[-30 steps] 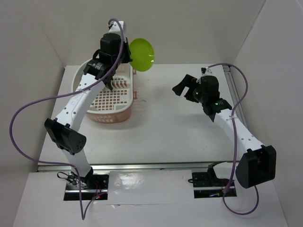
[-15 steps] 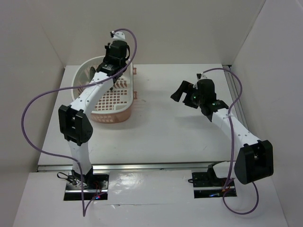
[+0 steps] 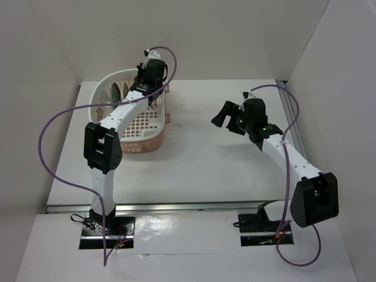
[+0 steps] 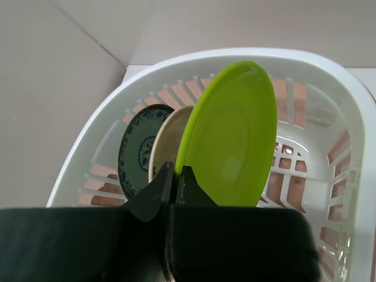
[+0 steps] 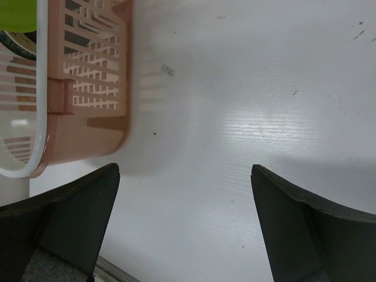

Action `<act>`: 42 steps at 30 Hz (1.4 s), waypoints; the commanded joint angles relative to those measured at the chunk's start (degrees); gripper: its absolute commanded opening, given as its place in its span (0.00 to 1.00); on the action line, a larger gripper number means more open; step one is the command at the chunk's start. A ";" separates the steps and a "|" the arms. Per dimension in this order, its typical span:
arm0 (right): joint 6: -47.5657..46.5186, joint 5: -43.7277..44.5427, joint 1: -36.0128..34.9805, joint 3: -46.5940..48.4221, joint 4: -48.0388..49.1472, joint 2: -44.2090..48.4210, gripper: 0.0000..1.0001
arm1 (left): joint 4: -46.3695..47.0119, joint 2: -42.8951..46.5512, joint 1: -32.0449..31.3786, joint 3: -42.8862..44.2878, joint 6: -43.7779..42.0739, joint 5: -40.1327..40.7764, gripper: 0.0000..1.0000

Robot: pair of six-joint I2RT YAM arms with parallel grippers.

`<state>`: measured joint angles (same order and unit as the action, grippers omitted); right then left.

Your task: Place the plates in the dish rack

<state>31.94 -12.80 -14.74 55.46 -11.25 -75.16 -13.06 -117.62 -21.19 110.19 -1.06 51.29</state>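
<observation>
In the left wrist view my left gripper (image 4: 175, 179) is shut on the lower rim of the lime green plate (image 4: 232, 132). It holds the plate upright inside the dish rack (image 4: 332, 76). Just behind it stand the cream plate (image 4: 166, 138) and the dark teal patterned plate (image 4: 136, 147), also upright. No black plate shows. From above, the left gripper (image 3: 144, 88) is over the far end of the dish rack (image 3: 150, 144), where a dark plate edge (image 3: 116, 91) shows. My right gripper (image 3: 226, 114) is open and empty above the table, right of the rack.
The right wrist view shows the open right gripper (image 5: 185, 226) over the bare white table (image 5: 247, 106), with the rack's pink slatted side (image 5: 88, 70) at the upper left. White walls enclose the table on the left, back and right. A metal rail (image 3: 288, 111) runs along the right edge.
My left arm swung the green plate from above the rack's right rim down into the rack beside the other plates. The right gripper sank slightly and stays open.
</observation>
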 commanded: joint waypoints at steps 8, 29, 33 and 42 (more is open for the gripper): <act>-1.53 -0.83 0.24 -0.18 0.17 -0.52 1.00 | 1.37 -3.31 0.18 -0.42 3.70 1.18 0.00; -2.06 -1.88 -0.29 -0.18 0.70 -0.52 1.00 | -1.70 -7.27 -0.34 0.11 6.59 -0.75 0.12; -2.59 -1.88 -0.29 -0.18 0.70 -0.52 1.00 | -3.46 -7.80 -0.34 1.34 7.21 -2.16 0.37; -2.59 -2.94 -0.29 -0.18 1.23 -0.52 1.00 | -3.46 -6.05 -0.34 1.34 7.21 -2.68 0.77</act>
<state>30.35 -14.85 -14.74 55.46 -11.20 -75.57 -17.17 -124.70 -21.56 109.40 5.02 48.77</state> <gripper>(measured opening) 0.997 0.751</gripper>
